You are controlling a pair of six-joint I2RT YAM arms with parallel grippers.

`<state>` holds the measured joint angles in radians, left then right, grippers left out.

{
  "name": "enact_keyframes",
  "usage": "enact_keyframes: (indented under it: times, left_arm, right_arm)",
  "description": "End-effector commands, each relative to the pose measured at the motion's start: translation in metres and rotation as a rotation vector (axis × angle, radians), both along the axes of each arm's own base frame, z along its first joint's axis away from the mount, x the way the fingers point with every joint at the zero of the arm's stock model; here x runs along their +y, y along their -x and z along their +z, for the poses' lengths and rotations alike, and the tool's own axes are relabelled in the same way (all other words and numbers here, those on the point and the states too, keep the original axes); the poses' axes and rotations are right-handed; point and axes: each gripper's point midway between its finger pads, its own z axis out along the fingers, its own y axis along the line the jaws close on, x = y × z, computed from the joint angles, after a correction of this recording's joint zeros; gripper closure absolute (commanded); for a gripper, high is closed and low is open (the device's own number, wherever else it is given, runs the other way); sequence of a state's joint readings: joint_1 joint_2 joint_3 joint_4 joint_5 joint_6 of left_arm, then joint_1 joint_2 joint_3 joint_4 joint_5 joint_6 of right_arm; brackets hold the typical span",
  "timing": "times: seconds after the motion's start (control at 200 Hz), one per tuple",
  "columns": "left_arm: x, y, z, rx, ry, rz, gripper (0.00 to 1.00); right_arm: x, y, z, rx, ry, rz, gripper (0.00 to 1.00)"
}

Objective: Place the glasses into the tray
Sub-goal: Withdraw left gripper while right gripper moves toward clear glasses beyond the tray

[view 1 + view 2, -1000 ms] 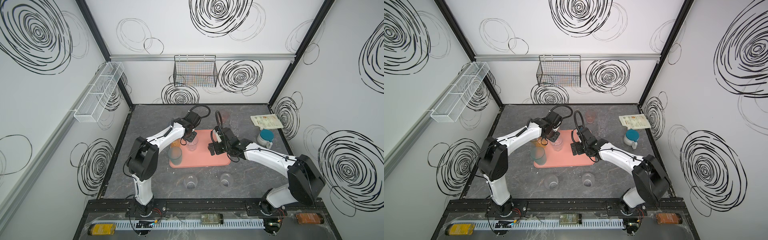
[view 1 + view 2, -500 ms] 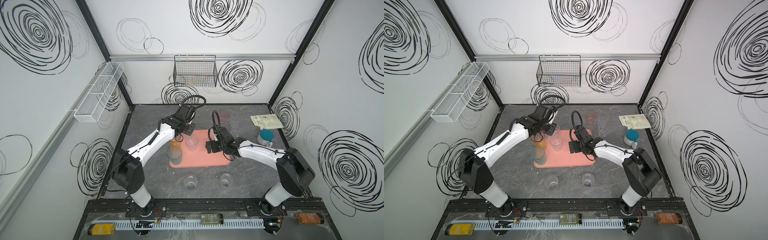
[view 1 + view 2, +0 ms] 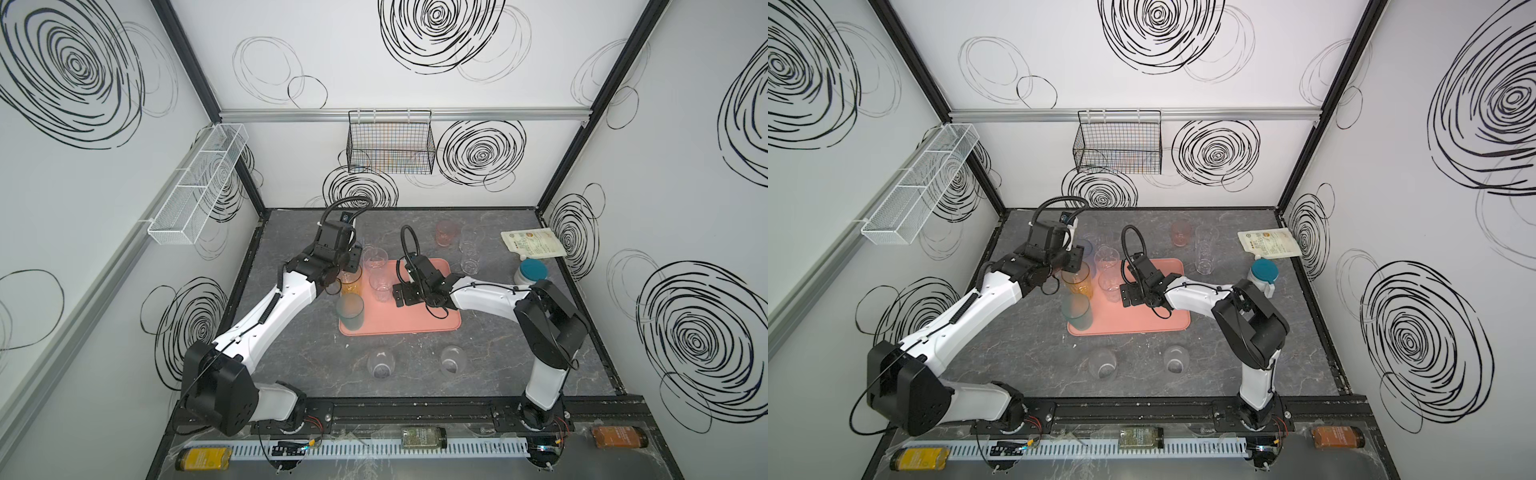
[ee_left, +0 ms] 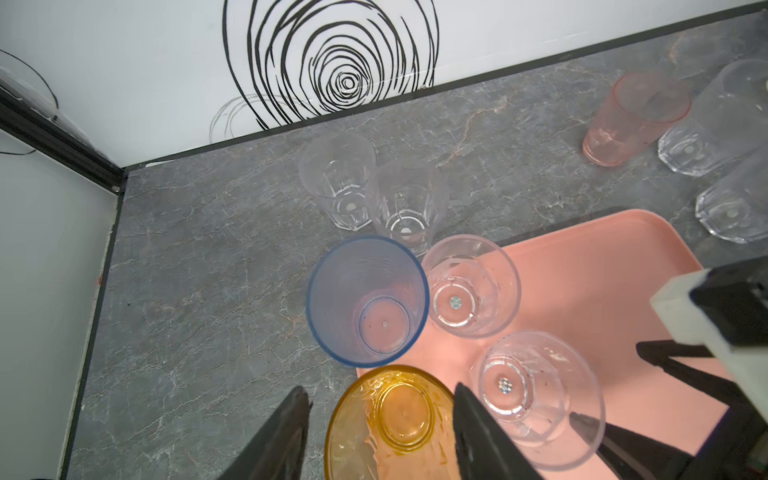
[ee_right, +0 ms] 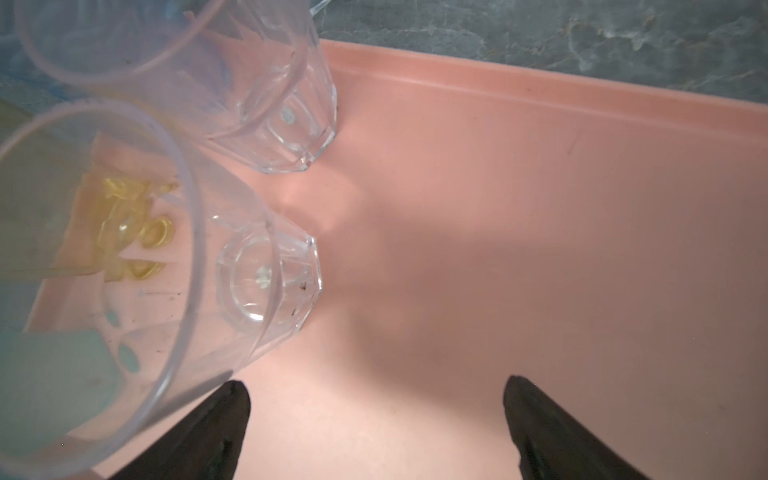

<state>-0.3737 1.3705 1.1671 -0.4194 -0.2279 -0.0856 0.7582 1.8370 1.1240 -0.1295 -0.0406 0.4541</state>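
Both wide, empty: left claw [image 4: 382,392] has backed off the salmon-pink plastic tray [image 3: 415,322], right claw [image 5: 376,384] hovers there. Clear faceted tumblers [image 4: 336,183] behind likely come next.

Both top views hang high over the near edge, staring down on the whole table [image 3: 415,386] in almost one picture, while the left wrist camera looks down close above the tray [image 4: 602,270] corner and the right wrist camera sits even nearer over the same tray floor.
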Motion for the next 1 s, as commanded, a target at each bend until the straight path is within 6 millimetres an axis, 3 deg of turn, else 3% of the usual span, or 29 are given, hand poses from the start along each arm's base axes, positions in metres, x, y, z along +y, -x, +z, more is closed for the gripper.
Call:
enact_keyframes:
  times: [0.0,0.435,0.575,0.8,0.91,0.991]
  left_arm:
    - [0.005,-0.007,0.014,-0.067,0.028,0.024,0.41]
    - [0.002,-0.007,0.014,-0.065,0.038,0.011,0.4]
    - [0.008,-0.004,0.019,-0.083,0.039,0.027,0.4]
    - [0.02,-0.006,0.038,-0.166,0.046,0.087,0.32]
    - [0.025,-0.005,0.042,-0.205,0.056,0.115,0.25]
    - [0.028,-0.003,0.046,-0.232,0.074,0.134,0.17]
  right_arm:
    - [0.013,-0.007,0.012,-0.025,-0.032,-0.009,0.0]
    - [0.034,-0.005,0.002,0.018,-0.011,0.047,0.0]
    - [0.005,-0.011,0.021,-0.049,0.111,0.015,0.0]
    - [-0.064,-0.032,0.107,-0.346,0.254,-0.21,0.0]
    - [-0.069,-0.041,0.095,-0.223,0.103,-0.136,0.0]
    - [-0.08,-0.05,0.082,-0.092,0.016,-0.148,0.09]
